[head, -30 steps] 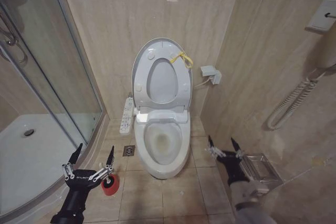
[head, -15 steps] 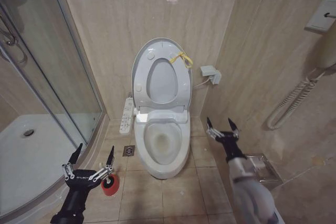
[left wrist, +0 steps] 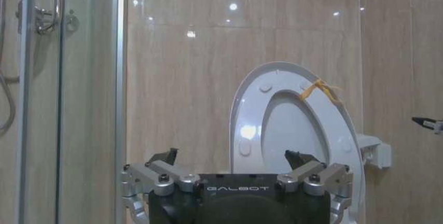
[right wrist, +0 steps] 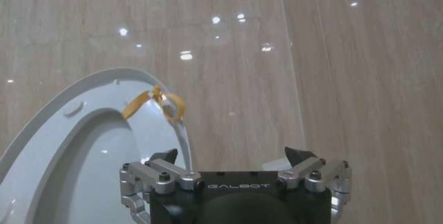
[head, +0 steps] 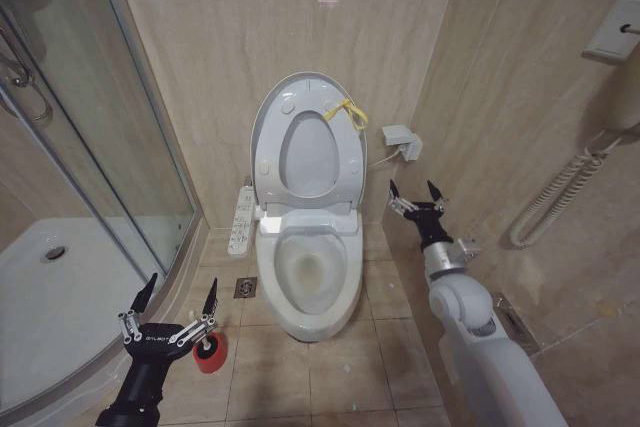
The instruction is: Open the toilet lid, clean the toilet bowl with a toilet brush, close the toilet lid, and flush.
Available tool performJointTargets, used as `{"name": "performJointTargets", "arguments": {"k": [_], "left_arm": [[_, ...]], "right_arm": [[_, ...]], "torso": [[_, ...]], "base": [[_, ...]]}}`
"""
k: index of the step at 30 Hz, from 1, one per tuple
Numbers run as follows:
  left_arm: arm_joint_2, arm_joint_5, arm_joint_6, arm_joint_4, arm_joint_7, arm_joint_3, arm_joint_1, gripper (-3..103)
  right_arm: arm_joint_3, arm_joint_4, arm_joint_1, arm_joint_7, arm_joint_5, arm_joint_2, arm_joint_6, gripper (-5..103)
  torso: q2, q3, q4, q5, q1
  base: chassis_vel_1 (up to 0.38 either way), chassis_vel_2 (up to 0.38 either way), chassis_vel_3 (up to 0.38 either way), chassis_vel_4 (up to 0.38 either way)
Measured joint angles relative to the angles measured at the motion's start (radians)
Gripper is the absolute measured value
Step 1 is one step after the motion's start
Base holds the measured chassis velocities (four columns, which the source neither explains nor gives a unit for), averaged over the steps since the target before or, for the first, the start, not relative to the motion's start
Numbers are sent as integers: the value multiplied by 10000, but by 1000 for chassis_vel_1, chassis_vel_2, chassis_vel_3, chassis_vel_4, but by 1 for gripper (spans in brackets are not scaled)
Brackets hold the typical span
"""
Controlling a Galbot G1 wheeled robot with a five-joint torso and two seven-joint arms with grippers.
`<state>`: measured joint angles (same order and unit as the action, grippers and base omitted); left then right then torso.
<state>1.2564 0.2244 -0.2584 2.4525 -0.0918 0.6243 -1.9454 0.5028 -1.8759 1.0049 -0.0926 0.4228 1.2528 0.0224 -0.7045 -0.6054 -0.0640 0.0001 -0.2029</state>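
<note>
The toilet lid (head: 272, 112) stands upright against the back wall, with a yellow ribbon (head: 346, 113) tied at its upper right edge and the ring seat raised against it. Below it the toilet bowl (head: 308, 319) lies uncovered. My right gripper (head: 412, 189) is open and empty in the air to the right of the toilet, about level with the hinge. Its wrist view shows the lid (right wrist: 83, 146) and ribbon (right wrist: 161, 105) just ahead of the gripper (right wrist: 231, 152). My left gripper (head: 182, 284) is open high over the floor, above a red holder cup (head: 210, 354). The toilet brush's white handle shows in the cup.
A glass shower enclosure (head: 110, 147) and its curved white tray (head: 60, 297) fill the left side. A control panel (head: 241, 219) hangs left of the toilet and a floor drain (head: 245, 287) lies below it. A wall box (head: 400, 140) and a coiled hose (head: 560, 192) sit right, close to my right arm.
My right arm has risen and reached forward, from a little lower, well above the floor, to beside the toilet's hinge. The left arm, lid and bowl have not moved.
</note>
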Motion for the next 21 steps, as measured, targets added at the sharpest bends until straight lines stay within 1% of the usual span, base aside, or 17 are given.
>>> {"name": "performJointTargets", "arguments": {"k": [3, 7, 10, 13, 21], "left_arm": [[0, 0, 0, 0, 0, -1, 0, 100], [-1, 0, 0, 0, 0, 0, 0, 100], [0, 0, 0, 0, 0, 0, 0, 100], [0, 0, 0, 0, 0, 0, 0, 100], [0, 0, 0, 0, 0, 0, 0, 100]], "right_arm": [[-75, 160, -160, -6, 12, -51, 273, 100], [-201, 208, -288, -79, -13, -52, 367, 100], [-275, 218, -383, -132, -56, -30, 298, 100], [-330, 210, -556, -153, -67, 18, -74, 100], [-420, 516, -814, -142, -222, 223, 53, 100]], "torso": [[0, 0, -2, 0, 0], [1, -2, -3, -2, -5], [1, -2, 0, 0, -5], [0, 0, -1, -1, 0], [-1, 1, -1, -2, 3]], "base": [[-67, 51, 61, -63], [-64, 39, 74, -67], [-27, 2, 14, -11], [0, 0, 0, 0], [0, 0, 0, 0]]}}
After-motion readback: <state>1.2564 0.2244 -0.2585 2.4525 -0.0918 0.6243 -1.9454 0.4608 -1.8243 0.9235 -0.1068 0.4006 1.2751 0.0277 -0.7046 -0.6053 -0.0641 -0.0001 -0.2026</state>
